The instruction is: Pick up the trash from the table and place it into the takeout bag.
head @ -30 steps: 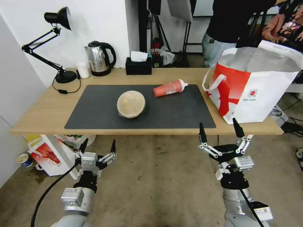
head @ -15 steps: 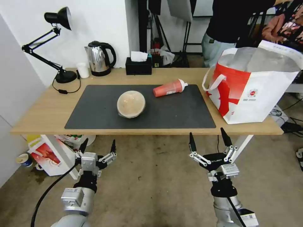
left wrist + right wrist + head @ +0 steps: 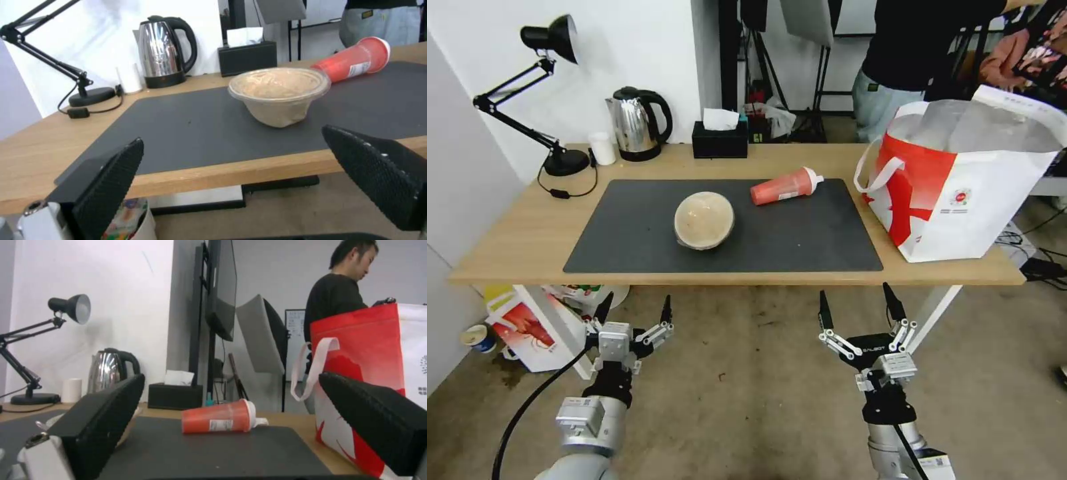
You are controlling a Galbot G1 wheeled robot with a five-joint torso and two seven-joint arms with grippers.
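A tan domed bowl [image 3: 704, 220] [image 3: 279, 93] sits in the middle of the dark grey mat [image 3: 627, 233] on the table [image 3: 520, 233]. Behind it to the right, a red drink cup [image 3: 784, 187] [image 3: 218, 416] with a white lid lies on its side. The takeout bag [image 3: 960, 193] [image 3: 369, 353] stands open at the table's right end. My left gripper [image 3: 635, 303] [image 3: 232, 134] hangs open in front of the table's front edge, left of centre. My right gripper [image 3: 856, 297] [image 3: 231, 376] is open in front of the front edge, nearer the bag, with nothing held.
Along the back of the table stand a desk lamp [image 3: 554, 40], a kettle [image 3: 637, 123], a small white cup [image 3: 602, 148] and a black tissue box [image 3: 720, 137]. A smaller red-and-white bag [image 3: 534, 333] sits on the floor under the left end. A person [image 3: 914, 53] stands behind the bag.
My right gripper has dropped and drawn back to the left, away from the bag's front corner to in front of the table edge. The left arm, bowl and cup have not moved.
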